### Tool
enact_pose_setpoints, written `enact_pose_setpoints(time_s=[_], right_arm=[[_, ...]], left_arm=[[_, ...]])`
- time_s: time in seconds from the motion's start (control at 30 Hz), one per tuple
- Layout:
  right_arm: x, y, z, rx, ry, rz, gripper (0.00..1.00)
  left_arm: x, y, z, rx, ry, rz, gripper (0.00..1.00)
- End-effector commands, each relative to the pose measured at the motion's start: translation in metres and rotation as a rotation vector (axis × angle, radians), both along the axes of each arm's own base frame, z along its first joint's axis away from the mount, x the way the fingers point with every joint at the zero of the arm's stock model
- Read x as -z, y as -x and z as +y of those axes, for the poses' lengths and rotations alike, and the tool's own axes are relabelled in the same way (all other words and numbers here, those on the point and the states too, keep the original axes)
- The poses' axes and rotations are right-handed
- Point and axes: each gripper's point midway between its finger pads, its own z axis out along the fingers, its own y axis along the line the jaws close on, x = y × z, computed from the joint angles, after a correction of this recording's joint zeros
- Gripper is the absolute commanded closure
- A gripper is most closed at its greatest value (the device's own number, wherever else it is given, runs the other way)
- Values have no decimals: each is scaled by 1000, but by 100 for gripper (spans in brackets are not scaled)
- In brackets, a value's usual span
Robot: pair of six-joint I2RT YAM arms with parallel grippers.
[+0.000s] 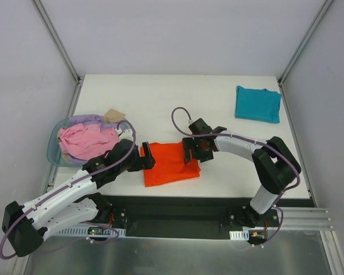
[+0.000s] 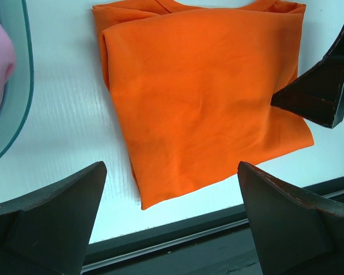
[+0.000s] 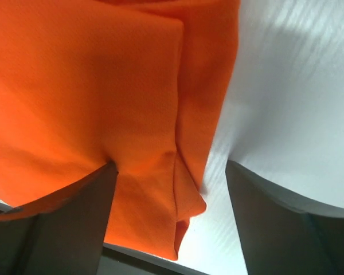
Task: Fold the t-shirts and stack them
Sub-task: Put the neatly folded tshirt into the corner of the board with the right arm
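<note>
A folded bright orange-red t-shirt [image 1: 171, 163] [image 2: 200, 86] [image 3: 74, 86] lies flat near the table's front edge. My left gripper [image 1: 144, 156] [image 2: 171, 166] stands open at its left edge, with nothing between the jaws. My right gripper [image 1: 195, 150] [image 3: 171, 166] is low over the shirt's right edge, jaws wide apart. One finger [image 3: 74, 212] presses on the cloth, the other [image 3: 275, 206] is over bare table, and the folded edge lies between them. A folded teal t-shirt [image 1: 258, 103] lies at the back right.
A translucent blue basket [image 1: 54, 143] at the left holds pink [image 1: 86, 140], lavender [image 1: 86, 119] and tan [image 1: 112, 114] shirts. Its rim [image 2: 24, 86] shows in the left wrist view. The table's dark front rail [image 2: 178, 238] runs just below the orange shirt.
</note>
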Motion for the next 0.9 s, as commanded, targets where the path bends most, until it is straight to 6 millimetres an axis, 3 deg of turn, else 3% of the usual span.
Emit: enact_pose_setpoints(time_s=[0.0, 0.27, 0.4, 0.57, 0.6, 0.7, 0.87], right_arm=[[12, -7, 23, 19, -75, 9, 28], [25, 5, 31, -11, -15, 16, 43], [25, 4, 33, -13, 1, 7, 64], [23, -8, 34, -9, 24, -31, 78], [20, -13, 35, -13, 23, -46, 87], [4, -32, 25, -2, 89, -143, 99], [-36, -74, -24, 41, 272, -323, 99]], left_arm=[[3, -3, 5, -37, -1, 0, 1], [4, -3, 7, -56, 8, 2, 1], [4, -3, 7, -61, 8, 8, 1], [5, -4, 9, -75, 13, 6, 1], [5, -4, 10, -79, 13, 5, 1], [3, -5, 12, -81, 13, -6, 1], [1, -5, 15, -86, 22, -19, 1]])
